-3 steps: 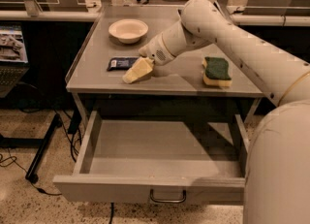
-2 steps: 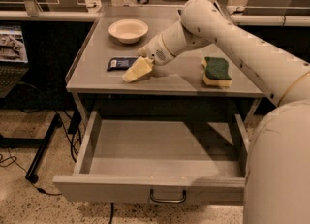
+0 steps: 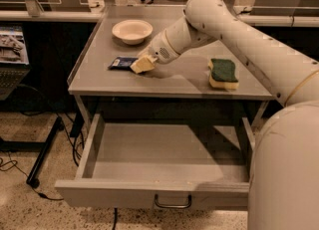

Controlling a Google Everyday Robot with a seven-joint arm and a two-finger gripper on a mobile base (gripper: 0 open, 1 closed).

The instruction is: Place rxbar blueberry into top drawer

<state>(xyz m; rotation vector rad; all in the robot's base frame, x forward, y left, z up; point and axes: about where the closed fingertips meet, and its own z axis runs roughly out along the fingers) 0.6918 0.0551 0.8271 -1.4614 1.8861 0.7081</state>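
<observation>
The rxbar blueberry [image 3: 121,62] is a flat dark blue wrapper lying on the grey table top near its left front edge. My gripper [image 3: 141,64] reaches down from the right and its tan fingertips rest at the bar's right end, covering part of it. The top drawer [image 3: 149,194] is pulled out wide open below the table, with a curved metal handle [image 3: 172,204] on its front, and nothing shows inside it.
A white bowl [image 3: 132,30] stands at the back left of the table [image 3: 174,82]. A yellow and green sponge [image 3: 223,72] lies on the right side. My arm crosses above the table's middle. Cables lie on the floor at left.
</observation>
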